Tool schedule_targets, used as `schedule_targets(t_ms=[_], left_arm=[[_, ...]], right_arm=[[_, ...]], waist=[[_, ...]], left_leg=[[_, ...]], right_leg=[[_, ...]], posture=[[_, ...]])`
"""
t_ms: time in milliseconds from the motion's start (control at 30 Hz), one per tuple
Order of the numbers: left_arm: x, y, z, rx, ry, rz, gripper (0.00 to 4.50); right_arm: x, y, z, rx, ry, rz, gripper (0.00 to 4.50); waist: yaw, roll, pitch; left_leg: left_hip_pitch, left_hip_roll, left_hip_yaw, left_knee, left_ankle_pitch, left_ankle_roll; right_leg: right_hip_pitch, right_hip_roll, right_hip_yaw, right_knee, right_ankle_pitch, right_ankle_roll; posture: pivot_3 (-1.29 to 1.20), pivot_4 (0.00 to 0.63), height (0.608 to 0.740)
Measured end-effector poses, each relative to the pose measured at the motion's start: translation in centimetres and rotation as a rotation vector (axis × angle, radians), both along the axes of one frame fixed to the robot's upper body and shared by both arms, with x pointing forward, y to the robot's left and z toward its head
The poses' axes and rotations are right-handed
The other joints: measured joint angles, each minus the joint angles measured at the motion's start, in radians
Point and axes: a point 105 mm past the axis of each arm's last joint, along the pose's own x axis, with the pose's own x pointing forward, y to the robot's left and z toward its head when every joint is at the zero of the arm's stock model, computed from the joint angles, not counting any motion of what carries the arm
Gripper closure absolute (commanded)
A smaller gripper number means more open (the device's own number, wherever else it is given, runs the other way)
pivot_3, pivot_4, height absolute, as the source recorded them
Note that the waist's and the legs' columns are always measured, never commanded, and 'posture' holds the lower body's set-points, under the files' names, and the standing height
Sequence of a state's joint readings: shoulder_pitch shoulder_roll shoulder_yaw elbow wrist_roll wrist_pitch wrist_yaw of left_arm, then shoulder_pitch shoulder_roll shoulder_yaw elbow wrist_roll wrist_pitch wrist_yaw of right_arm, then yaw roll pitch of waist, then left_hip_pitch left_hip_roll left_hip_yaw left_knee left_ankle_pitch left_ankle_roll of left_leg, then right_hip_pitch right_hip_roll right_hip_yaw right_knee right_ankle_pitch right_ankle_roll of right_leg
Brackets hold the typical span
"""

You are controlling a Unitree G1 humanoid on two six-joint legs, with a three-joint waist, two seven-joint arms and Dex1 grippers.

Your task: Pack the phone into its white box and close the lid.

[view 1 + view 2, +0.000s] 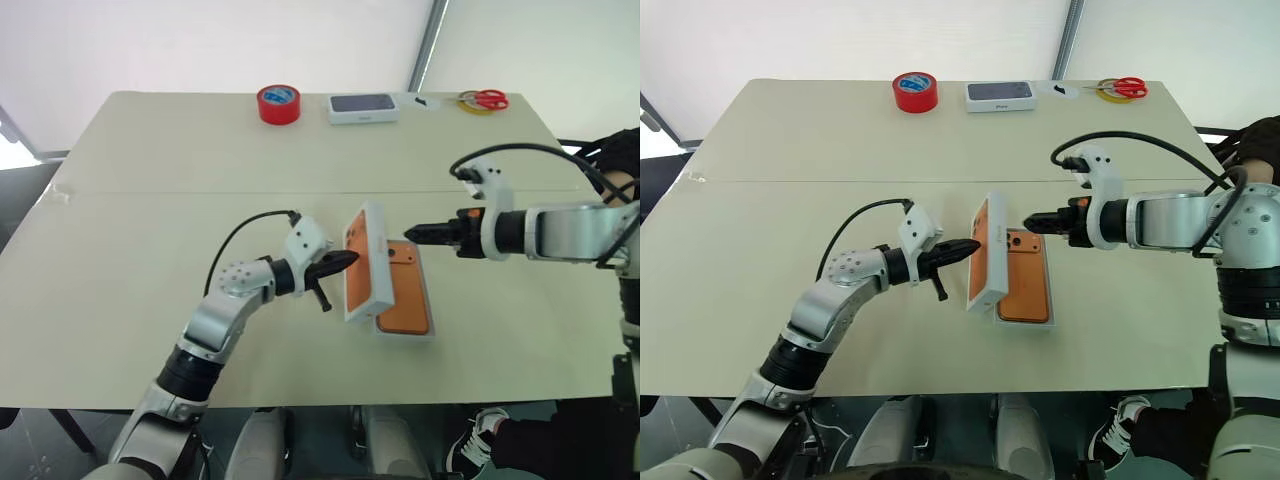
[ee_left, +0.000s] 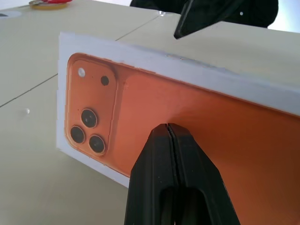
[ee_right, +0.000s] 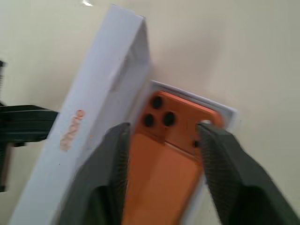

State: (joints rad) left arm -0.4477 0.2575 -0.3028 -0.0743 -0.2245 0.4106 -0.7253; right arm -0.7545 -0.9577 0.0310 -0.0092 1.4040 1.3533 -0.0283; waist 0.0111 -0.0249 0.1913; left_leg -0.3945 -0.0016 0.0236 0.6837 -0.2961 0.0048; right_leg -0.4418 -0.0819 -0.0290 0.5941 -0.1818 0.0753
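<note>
Fingers of the left gripper (image 1: 975, 245) are being held pressed together with nothing between them, and their joined tip is being pushed against the printed orange face of the lid (image 1: 987, 252). The lid is being propped on its long edge, tilted, along the near-left side of the white box (image 1: 1048, 322), where the phone (image 1: 1025, 278) is already being cradled flat, lenses toward the far end. The right gripper (image 1: 1032, 220) is being held just beside the lid's upper edge, over the phone; in the right wrist view its fingers (image 3: 108, 159) are being kept apart with nothing between them.

Handling is being judged as follows: the lid is light, stiff card with a smooth printed face, so a single pushing point is likely to slip or tip it. A better hold is being offered by its thin side walls, pinched across the rim near mid-length. The phone is rigid, slick and heavier; it is better left untouched. Once lowered, the lid needs to be squared over the box's rim before being pressed down.
</note>
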Motion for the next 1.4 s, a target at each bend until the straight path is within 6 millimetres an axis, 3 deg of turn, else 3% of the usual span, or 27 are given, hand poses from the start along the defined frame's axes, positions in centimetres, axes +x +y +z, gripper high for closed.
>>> schedule_targets(t_ms=[33, 67, 267, 500, 600, 767, 900, 1400], left_arm=[[0.0, -0.2, -0.2, 0.003, 0.007, -0.003, 4.5], [-0.1, -0.3, -0.3, 0.005, 0.01, -0.005, 4.5], [0.2, -0.3, -0.3, -0.018, 0.035, 0.018, 4.5], [2.6, 4.1, 0.6, 0.007, 0.1, 0.217, 4.5], [2.6, 4.5, 0.0, 0.031, 0.143, 0.236, 4.5], [1.4, 2.8, -1.8, 0.128, 0.202, 0.163, 4.5], [1.0, 0.6, -1.6, 0.12, 0.241, 0.106, 4.5], [-0.7, -1.1, -1.0, 0.085, 0.296, 0.004, 4.5]], right_arm=[[0.1, 0.0, 0.1, -0.01, -0.019, 0.013, 4.32], [0.2, 0.0, 0.2, -0.02, -0.037, 0.027, 4.42], [0.4, 0.0, -0.4, -0.207, -0.148, 0.111, 4.42], [-0.2, -0.3, -2.8, -0.44, -0.205, 0.234, 4.42], [-0.5, -0.6, -3.7, -0.496, -0.201, 0.272, 4.42], [-0.6, -0.6, -4.7, -0.538, -0.199, 0.308, 4.42], [-0.8, -0.1, -4.9, -0.537, -0.202, 0.34, 4.42], [-2.5, -0.6, -5.4, -0.575, -0.184, 0.416, 4.42]], waist=[[-0.001, 0.0, 0.0], [-0.001, 0.0, 0.0], [0.001, 0.0, 0.0], [0.001, 0.0, 0.0], [0.002, 0.0, 0.0], [0.002, 0.0, 0.0], [0.002, 0.0, 0.0], [0.002, 0.0, 0.0]], left_leg=[[0.0, 0.0, 0.0, 0.0, 0.0, 0.0], [0.0, 0.0, 0.0, 0.0, 0.0, 0.0], [0.0, 0.0, 0.0, 0.0, 0.0, 0.0], [0.0, 0.0, 0.0, 0.0, 0.0, 0.0], [0.0, -0.001, 0.0, 0.0, 0.0, 0.0], [0.0, -0.001, 0.0, 0.001, 0.0, 0.0], [0.0, -0.001, -0.001, 0.001, 0.0, 0.0], [0.0, -0.001, -0.001, 0.001, 0.0, 0.0]], right_leg=[[0.0, 0.0, 0.0, 0.0, 0.0, 0.0], [0.0, 0.0, 0.0, 0.0, 0.0, 0.001], [-0.001, 0.0, 0.0, 0.0, 0.0, 0.0], [-0.001, 0.0, 0.0, 0.0, 0.0, 0.0], [-0.001, -0.001, 0.0, 0.0, 0.0, 0.0], [0.0, -0.001, 0.0, 0.0, 0.0, -0.001], [0.0, -0.001, 0.0, 0.001, 0.0, -0.001], [0.0, -0.001, 0.0, 0.001, -0.001, -0.001]], posture=[[0.0, 0.15, 0.732], [0.0, 0.15, 0.732], [0.0, 0.15, 0.732], [0.0, 0.15, 0.732], [0.0, 0.15, 0.732], [0.0, 0.15, 0.732], [0.0, 0.15, 0.732], [0.0, 0.15, 0.732]])
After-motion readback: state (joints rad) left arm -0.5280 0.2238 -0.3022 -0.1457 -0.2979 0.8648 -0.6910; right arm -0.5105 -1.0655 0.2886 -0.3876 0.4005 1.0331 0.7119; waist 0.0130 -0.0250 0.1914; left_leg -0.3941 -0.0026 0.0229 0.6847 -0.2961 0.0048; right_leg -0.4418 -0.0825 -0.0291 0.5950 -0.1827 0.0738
